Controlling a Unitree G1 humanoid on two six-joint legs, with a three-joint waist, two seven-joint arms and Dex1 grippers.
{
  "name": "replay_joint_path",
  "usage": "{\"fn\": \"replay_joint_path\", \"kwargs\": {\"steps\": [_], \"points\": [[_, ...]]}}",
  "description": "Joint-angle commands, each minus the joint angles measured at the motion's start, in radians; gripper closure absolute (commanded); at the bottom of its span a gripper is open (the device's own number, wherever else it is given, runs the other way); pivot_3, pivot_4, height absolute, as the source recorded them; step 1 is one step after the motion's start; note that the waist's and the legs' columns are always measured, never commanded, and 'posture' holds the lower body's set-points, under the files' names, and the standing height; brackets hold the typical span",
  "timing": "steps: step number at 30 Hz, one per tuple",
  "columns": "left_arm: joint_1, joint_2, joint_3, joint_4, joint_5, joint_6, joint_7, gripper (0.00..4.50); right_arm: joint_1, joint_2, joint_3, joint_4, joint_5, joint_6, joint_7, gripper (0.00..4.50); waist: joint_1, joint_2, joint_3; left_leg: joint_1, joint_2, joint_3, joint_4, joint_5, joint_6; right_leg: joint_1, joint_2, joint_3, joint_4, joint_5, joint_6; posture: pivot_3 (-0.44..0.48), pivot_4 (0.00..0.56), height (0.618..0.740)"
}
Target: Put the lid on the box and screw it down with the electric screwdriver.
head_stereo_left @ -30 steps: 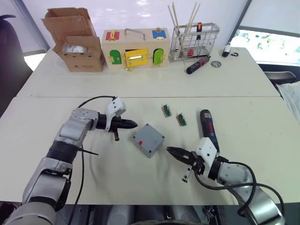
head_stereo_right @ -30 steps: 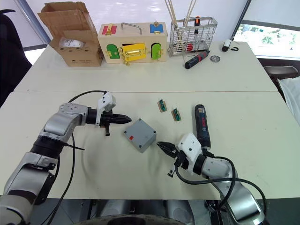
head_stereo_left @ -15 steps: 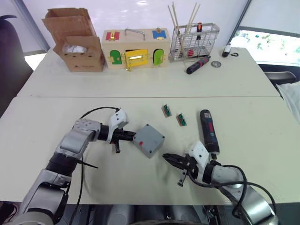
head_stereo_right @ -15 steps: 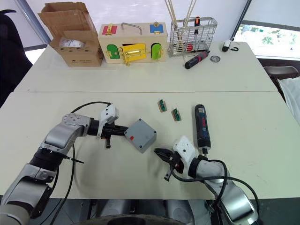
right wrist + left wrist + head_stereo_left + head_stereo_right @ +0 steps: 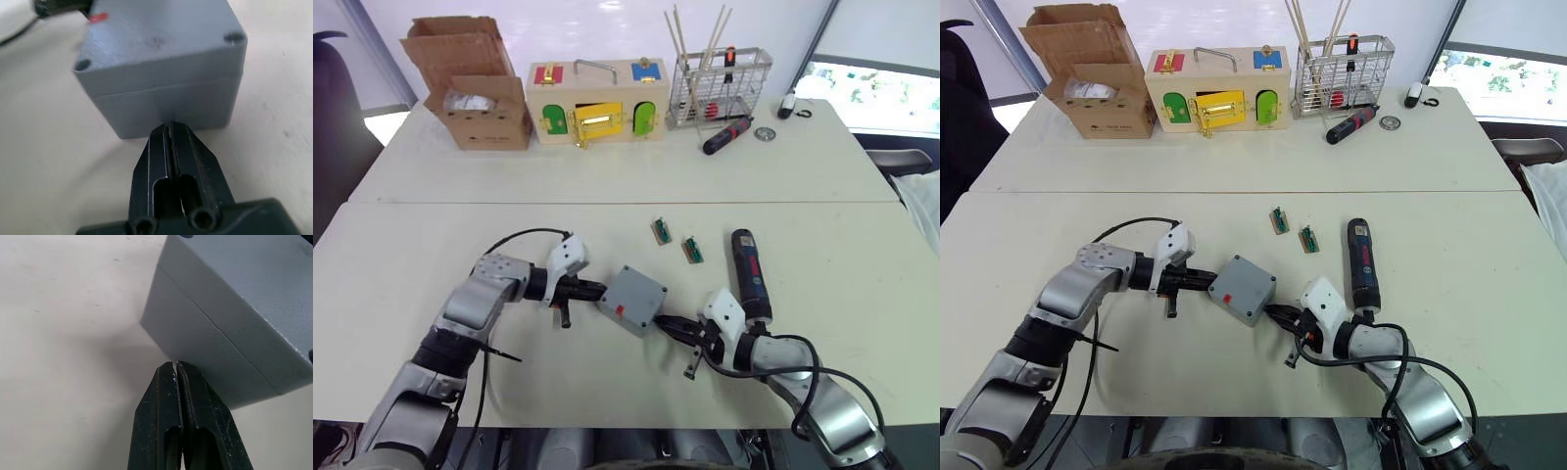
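Observation:
The grey box (image 5: 634,299) lies mid-table with the lid (image 5: 161,34) closed on it; a seam runs round its side, and a red mark shows on the top face. My left gripper (image 5: 599,290) is shut, its tips (image 5: 175,364) touching the box's left side. Shut as well, my right gripper (image 5: 668,325) presses its tips (image 5: 168,126) against the opposite lower-right side. The electric screwdriver (image 5: 747,274), dark blue with red markings, rests on the table to the right of the box, just beyond my right wrist.
Two small green parts (image 5: 661,231) (image 5: 692,250) lie behind the box. Along the far table stand a cardboard carton (image 5: 470,83), a wooden box with coloured doors (image 5: 597,101) and a wire basket (image 5: 720,86), with a short hand screwdriver (image 5: 726,135) beside it.
My left gripper reached right, touched the box and nudged it slightly right. My right gripper moved left up to the box's other side. The box now sits between both shut tips.

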Motion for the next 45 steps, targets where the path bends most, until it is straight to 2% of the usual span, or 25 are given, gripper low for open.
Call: {"fn": "replay_joint_path", "kwargs": {"steps": [1, 19, 23, 26, 30, 35, 40, 43, 45], "points": [[0.020, -0.023, -0.030, -0.074, -0.033, 0.009, -0.008, 4.46, -0.012, 0.003, -0.010, -0.029, 0.009, -0.030, 0.010, 4.46, 0.000, 0.000, 0.000, 0.000, 0.000, 0.000, 0.000, 0.000, 0.000, 0.000, 0.000, 0.000, 0.000, 0.000, 0.000, 0.000, 0.150, 0.740], [0.081, -0.021, -0.040, -0.145, -0.031, 0.032, 0.008, 4.46, -0.044, 0.010, -0.041, 0.041, -0.009, -0.077, 0.028, 4.46, 0.000, 0.000, 0.000, 0.000, 0.000, 0.000, 0.000, 0.000, 0.000, 0.000, 0.000, 0.000, 0.000, 0.000, 0.000, 0.000, 0.150, 0.740], [0.061, -0.004, -0.014, -0.103, -0.018, 0.014, 0.011, 4.46, -0.024, 0.001, -0.051, 0.025, -0.009, -0.078, 0.027, 4.46, 0.000, 0.000, 0.000, 0.000, 0.000, 0.000, 0.000, 0.000, 0.000, 0.000, 0.000, 0.000, 0.000, 0.000, 0.000, 0.000, 0.150, 0.740], [0.039, 0.030, 0.053, -0.076, -0.028, 0.011, 0.027, 4.46, 0.006, -0.015, -0.110, -0.021, 0.016, -0.049, 0.013, 4.46, -0.001, 0.000, 0.000, 0.000, 0.000, 0.000, 0.000, 0.000, 0.000, 0.000, 0.000, 0.000, 0.000, 0.000, 0.000, 0.000, 0.150, 0.740], [0.004, 0.066, 0.191, -0.172, -0.137, 0.123, 0.067, 4.46, 0.052, -0.051, -0.230, -0.108, 0.082, 0.029, 0.010, 4.46, 0.000, 0.000, 0.000, 0.000, 0.000, 0.000, 0.000, 0.000, 0.000, 0.000, 0.000, 0.000, 0.000, 0.000, 0.000, 0.000, 0.150, 0.740], [0.009, 0.127, 0.266, -0.370, -0.247, 0.255, 0.105, 4.46, 0.003, -0.051, -0.346, -0.139, 0.189, 0.161, -0.015, 4.46, -0.001, 0.000, 0.000, 0.000, 0.000, 0.000, 0.000, 0.000, 0.000, 0.000, -0.001, 0.000, -0.001, 0.000, 0.000, 0.000, 0.150, 0.740], [0.025, 0.139, 0.268, -0.534, -0.311, 0.341, 0.187, 4.46, -0.139, 0.008, -0.388, -0.092, 0.293, 0.318, -0.091, 4.46, -0.002, 0.000, 0.000, 0.000, 0.000, 0.000, 0.000, 0.000, 0.000, 0.000, -0.001, 0.000, 0.000, 0.000, 0.000, 0.000, 0.150, 0.740], [0.050, 0.155, 0.235, -0.598, -0.298, 0.345, 0.229, 4.46, -0.214, 0.000, -0.368, -0.037, 0.270, 0.389, -0.133, 4.46, -0.002, 0.001, 0.001, 0.000, 0.000, 0.000, -0.001, 0.000, 0.000, 0.000, -0.001, 0.001, 0.000, 0.000, 0.000, 0.000, 0.150, 0.740], [0.072, 0.175, 0.201, -0.626, -0.272, 0.324, 0.244, 3.91, -0.251, -0.014, -0.342, 0.007, 0.245, 0.409, -0.146, 3.94, -0.001, 0.001, 0.001, 0.000, 0.000, 0.001, -0.001, 0.000, 0.000, 0.000, -0.001, 0.001, -0.001, 0.000, 0.000, 0.000, 0.150, 0.740]]}}
